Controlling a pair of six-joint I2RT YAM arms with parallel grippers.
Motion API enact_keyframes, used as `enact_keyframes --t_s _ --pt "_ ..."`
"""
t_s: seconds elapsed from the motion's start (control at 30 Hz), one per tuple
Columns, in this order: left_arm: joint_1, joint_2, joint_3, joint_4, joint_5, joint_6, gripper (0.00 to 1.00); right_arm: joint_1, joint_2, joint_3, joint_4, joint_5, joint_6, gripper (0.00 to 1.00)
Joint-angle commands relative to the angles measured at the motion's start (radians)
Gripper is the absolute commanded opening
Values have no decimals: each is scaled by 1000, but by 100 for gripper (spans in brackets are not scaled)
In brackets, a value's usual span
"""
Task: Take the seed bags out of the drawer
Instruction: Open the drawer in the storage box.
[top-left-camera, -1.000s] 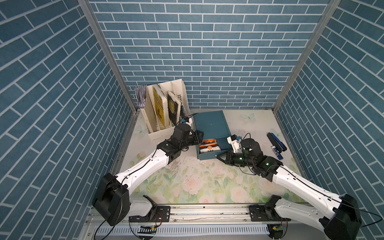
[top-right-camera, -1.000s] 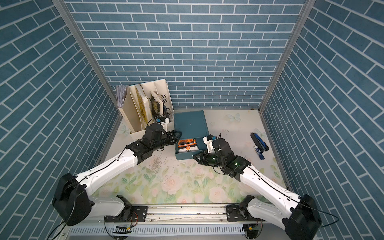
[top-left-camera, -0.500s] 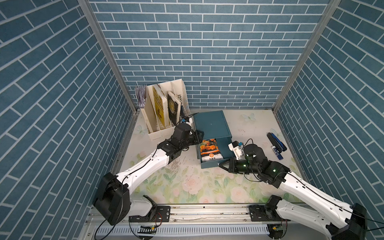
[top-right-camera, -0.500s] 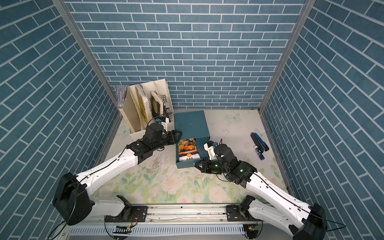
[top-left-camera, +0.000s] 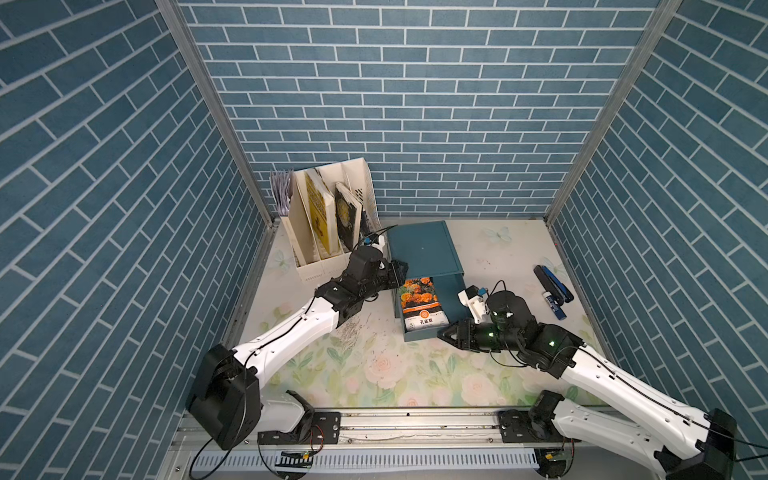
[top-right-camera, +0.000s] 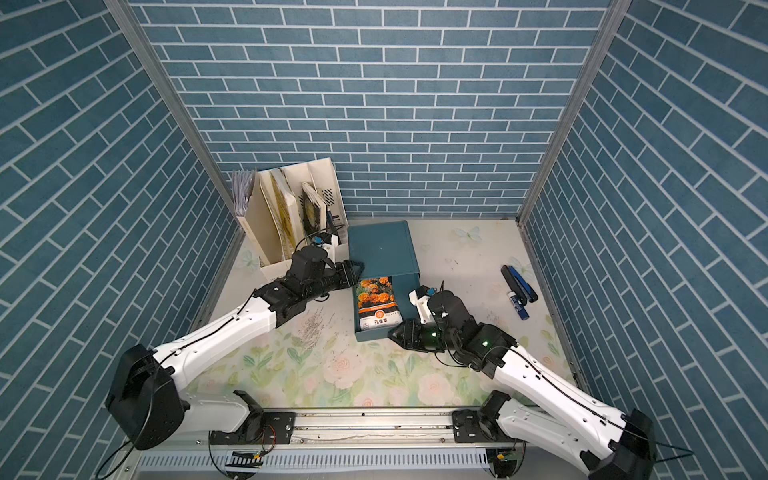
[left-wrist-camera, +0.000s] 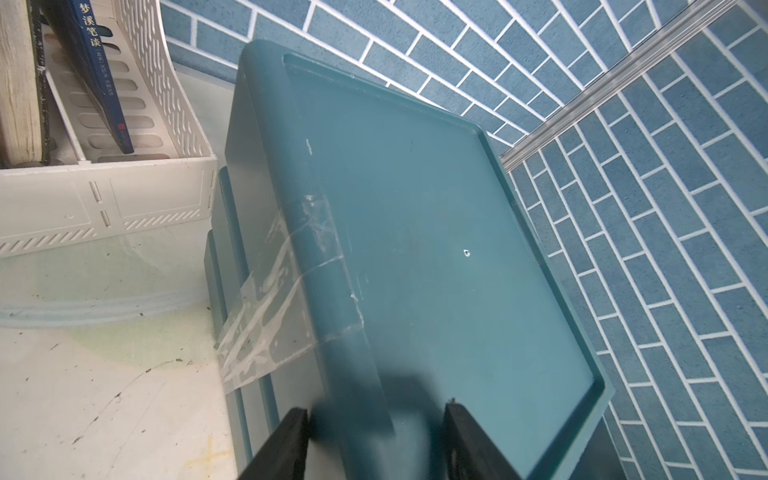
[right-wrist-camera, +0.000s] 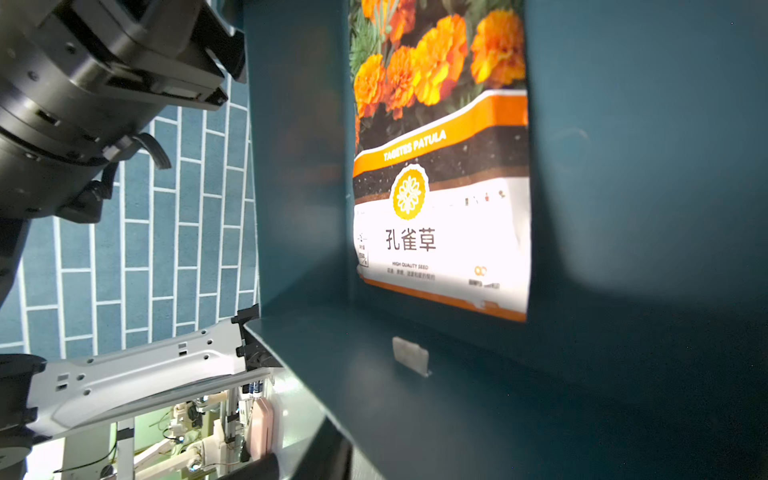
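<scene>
Cream plastic file rack (top-left-camera: 309, 266) stands just beside the left tool (top-left-camera: 398, 270), which is clenched on the front-left corner of the dark teal box cabinet (top-left-camera: 422, 249). Its teal drawer (top-left-camera: 419, 334) stands open. The glossy orange-marigold seed bag (top-left-camera: 422, 301) lies flat inside, long axis front-to-back, flower end twd cabinet, white label end twd drawer front. Right tool (top-left-camera: 444, 332) sits at the drawer's front, tips at its middle; released or clenched, can't tell. Floral-print desk (top-left-camera: 374, 365); teal brick walls (top-left-camera: 415, 104) on 3 sides.
</scene>
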Motion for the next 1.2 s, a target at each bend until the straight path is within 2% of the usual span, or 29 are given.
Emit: enact_keyframes --t_s 0.0,0.2,0.27,0.37,0.53,0.8,1.17 --pt "-11 21 17 -31 7 13 56 5 -19 88 -58 27 -38 42" --pt "-11 21 17 -31 9 12 56 3 23 239 -140 24 -86 50" --pt "-11 19 16 -29 11 12 56 3 54 300 -172 36 -114 55" --pt "-11 20 15 -26 10 12 56 -5 126 389 -225 58 -181 69" --pt "-11 21 17 -26 10 12 56 -26 255 484 -291 103 -279 80" --pt "-11 16 13 -22 10 11 56 -59 466 694 -469 232 -409 79" --pt "-11 31 18 -17 38 18 56 -92 557 688 -474 206 -435 77"
